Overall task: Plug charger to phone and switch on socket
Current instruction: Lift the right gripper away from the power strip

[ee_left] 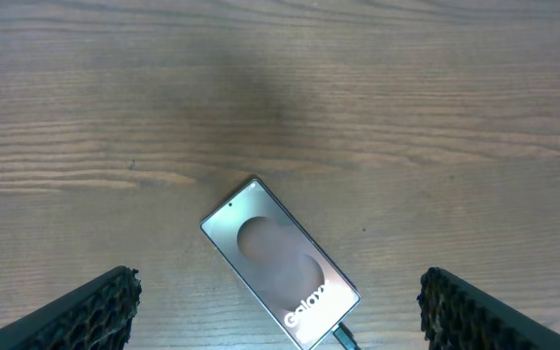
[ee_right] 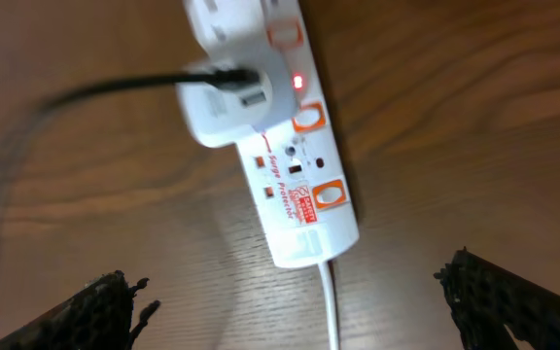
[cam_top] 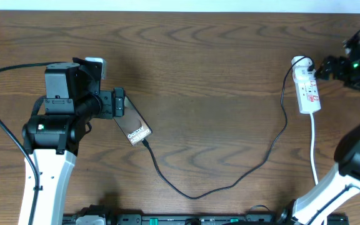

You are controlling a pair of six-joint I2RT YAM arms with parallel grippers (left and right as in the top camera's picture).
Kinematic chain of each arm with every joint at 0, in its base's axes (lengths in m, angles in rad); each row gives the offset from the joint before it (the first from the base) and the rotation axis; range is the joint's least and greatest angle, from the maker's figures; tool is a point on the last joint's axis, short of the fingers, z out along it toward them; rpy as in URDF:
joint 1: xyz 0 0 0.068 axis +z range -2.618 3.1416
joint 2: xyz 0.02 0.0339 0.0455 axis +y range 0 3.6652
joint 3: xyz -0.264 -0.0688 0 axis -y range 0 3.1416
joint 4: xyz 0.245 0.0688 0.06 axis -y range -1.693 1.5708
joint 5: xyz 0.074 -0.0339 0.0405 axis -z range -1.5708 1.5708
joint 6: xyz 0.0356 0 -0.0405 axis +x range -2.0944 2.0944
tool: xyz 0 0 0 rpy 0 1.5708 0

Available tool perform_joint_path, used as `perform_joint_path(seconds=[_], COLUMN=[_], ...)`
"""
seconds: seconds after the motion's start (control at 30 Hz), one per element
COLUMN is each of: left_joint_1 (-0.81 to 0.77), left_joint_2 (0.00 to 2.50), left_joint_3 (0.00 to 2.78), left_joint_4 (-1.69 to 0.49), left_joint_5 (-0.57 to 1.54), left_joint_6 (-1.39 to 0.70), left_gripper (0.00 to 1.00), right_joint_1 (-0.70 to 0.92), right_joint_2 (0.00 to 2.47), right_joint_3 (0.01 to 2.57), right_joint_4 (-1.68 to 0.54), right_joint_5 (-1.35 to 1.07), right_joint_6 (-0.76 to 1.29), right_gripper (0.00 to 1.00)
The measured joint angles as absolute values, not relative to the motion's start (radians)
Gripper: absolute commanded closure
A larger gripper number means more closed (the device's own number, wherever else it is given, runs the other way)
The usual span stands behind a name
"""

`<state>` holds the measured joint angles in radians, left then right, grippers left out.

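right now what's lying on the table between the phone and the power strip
Only the charger cable: in the overhead view it sags from the phone across bare wooden table up to the socket strip. Nothing else lies there.

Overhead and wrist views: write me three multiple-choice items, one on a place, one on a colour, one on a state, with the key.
1. On the table, the socket lies: A) beside the left arm; B) at the front edge; C) at the right side.
2. Its lit lamp is: A) green; B) red; C) blue.
3. Over the phone, the left gripper is: A) open; B) clamped on it; C) shut, empty.
Key: 1 C, the overhead view shows it far right. 2 B, the right wrist view shows a red glow. 3 A, its fingers stand wide apart, clear of the phone.
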<state>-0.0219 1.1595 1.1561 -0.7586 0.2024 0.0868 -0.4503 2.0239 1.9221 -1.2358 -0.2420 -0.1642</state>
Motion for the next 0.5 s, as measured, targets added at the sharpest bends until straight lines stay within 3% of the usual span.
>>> perform_joint_path(seconds=[0.23, 0.5], left_joint_1=[-0.022, -0.022], left_joint_2=[1.159, 1.159], left_joint_3=[1.156, 1.156], left_joint_4=[-0.759, -0.759], left_joint_5=[0.203, 0.203], left_joint_6=[0.087, 0.087], left_gripper=[0.08, 0.08], right_joint_1=[-0.450, -0.450], right_joint_2=[1.790, 1.774], right_joint_3=[1.950, 1.951], right_joint_4=[-1.227, -1.227], right_joint_5=[-0.242, -0.242], right_joint_6=[-0.142, -0.139], right_gripper=[0.01, 0.01])
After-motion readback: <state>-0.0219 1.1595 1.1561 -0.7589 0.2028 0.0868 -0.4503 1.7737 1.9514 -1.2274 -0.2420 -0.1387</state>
